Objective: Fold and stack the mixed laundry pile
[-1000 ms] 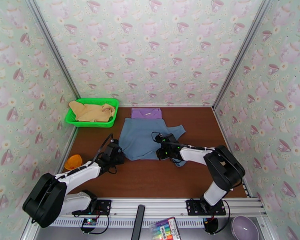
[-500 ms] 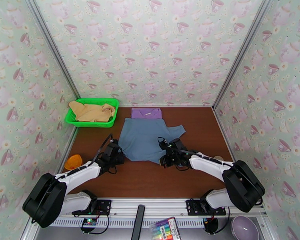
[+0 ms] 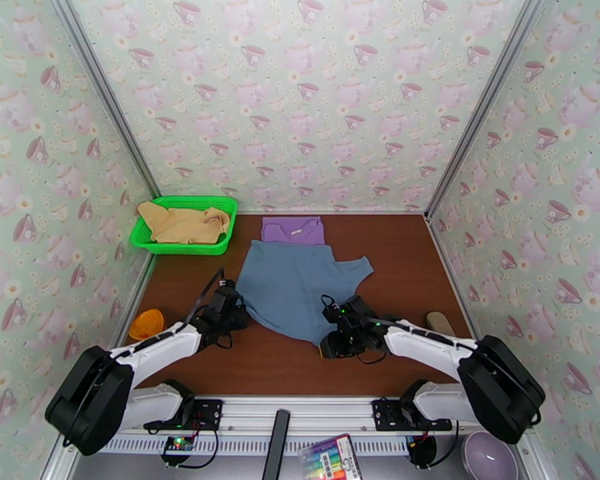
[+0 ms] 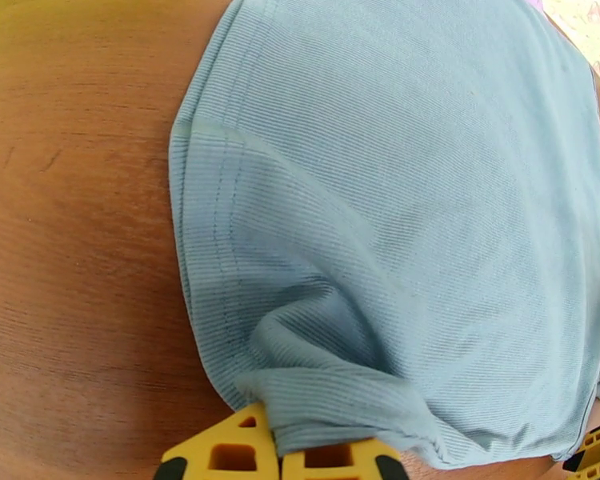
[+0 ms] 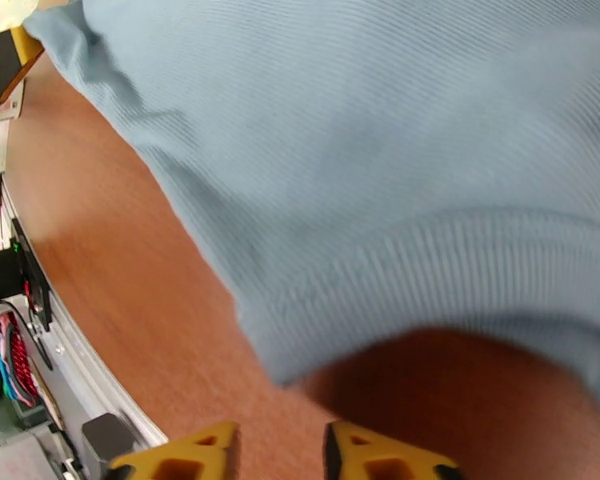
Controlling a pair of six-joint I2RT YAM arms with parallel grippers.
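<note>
My left tool (image 4: 280,451) is clamped on a bunched corner of the slate-blue shirt (image 3: 296,286), which lies spread on the desk (image 3: 300,366). My right tool (image 5: 282,446) stands partly open and empty at the shirt's near hem. The purple T-shirt (image 3: 292,230) lies just behind. The green basket (image 3: 180,249), far left, holds the tan-yellow garment (image 3: 180,222).

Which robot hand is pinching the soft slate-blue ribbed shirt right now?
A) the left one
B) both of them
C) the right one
A: the left gripper is shut on a bunched edge of the slate-blue ribbed shirt, while the right gripper stands open over the brown wooden table, its fingers off the cloth.
</note>
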